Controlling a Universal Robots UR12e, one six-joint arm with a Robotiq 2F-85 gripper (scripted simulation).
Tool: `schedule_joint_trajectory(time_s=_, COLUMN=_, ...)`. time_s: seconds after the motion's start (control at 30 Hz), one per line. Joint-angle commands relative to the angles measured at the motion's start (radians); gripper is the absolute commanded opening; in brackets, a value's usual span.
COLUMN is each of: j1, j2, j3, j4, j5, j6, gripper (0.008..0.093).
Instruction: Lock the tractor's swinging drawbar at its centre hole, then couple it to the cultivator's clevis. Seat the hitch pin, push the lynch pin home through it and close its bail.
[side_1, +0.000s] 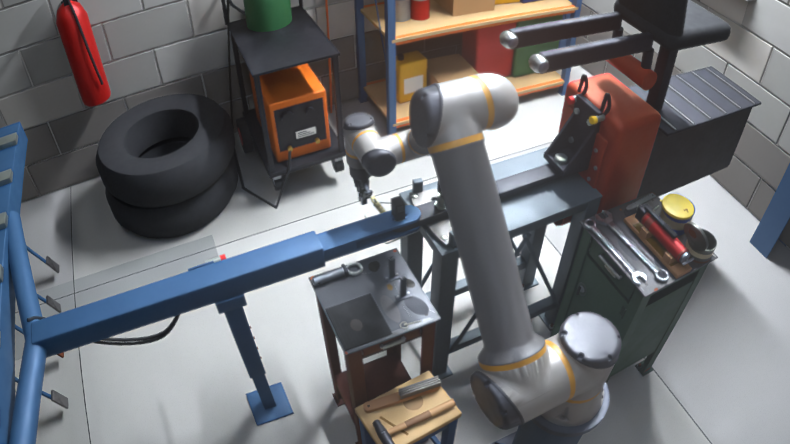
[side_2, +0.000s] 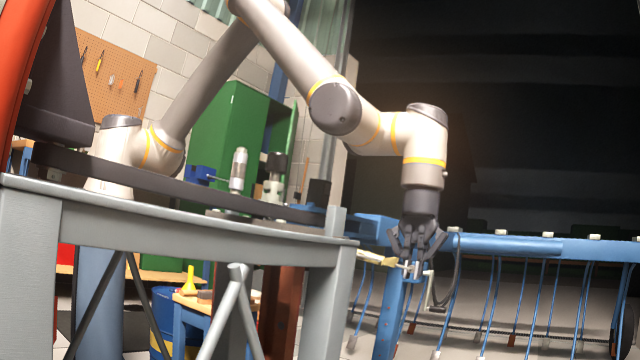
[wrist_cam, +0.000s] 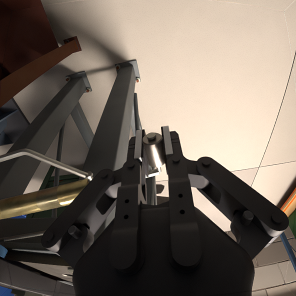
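The brass shank of the lynch pin (wrist_cam: 36, 200) points sideways toward the black-headed hitch pin (side_1: 398, 206), which stands in the blue cultivator clevis (side_1: 381, 222) where it meets the dark drawbar (side_2: 165, 187). The lynch pin's steel head (wrist_cam: 152, 150) is held in my closed gripper (wrist_cam: 152, 149), and its wire bail (wrist_cam: 47, 160) stands swung away from the shank. My gripper (side_1: 364, 197) hangs just beyond the clevis on its far side, at pin height (side_2: 415, 262). I cannot tell whether the shank tip has entered the hitch pin.
A small parts stand (side_1: 375, 304) with a tray sits below the clevis on the near side. The blue cultivator tongue (side_1: 182, 281) runs left on a jack leg. Stacked tyres (side_1: 166, 160) and an orange welder cart (side_1: 293, 110) stand behind my gripper, across open floor.
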Motion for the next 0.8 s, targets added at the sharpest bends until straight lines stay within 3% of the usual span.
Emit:
schedule_joint_trajectory(time_s=0.0, j1=0.0, j2=0.001, j3=0.0, j4=-0.001, j5=0.001, j6=0.0, gripper=0.008)
schedule_joint_trajectory(time_s=0.43, j1=0.0, j2=0.001, j3=0.0, j4=-0.001, j5=0.001, j6=0.0, gripper=0.031)
schedule_joint_trajectory(time_s=0.77, j1=0.0, j2=0.001, j3=0.0, j4=-0.001, j5=0.001, j6=0.0, gripper=0.032)
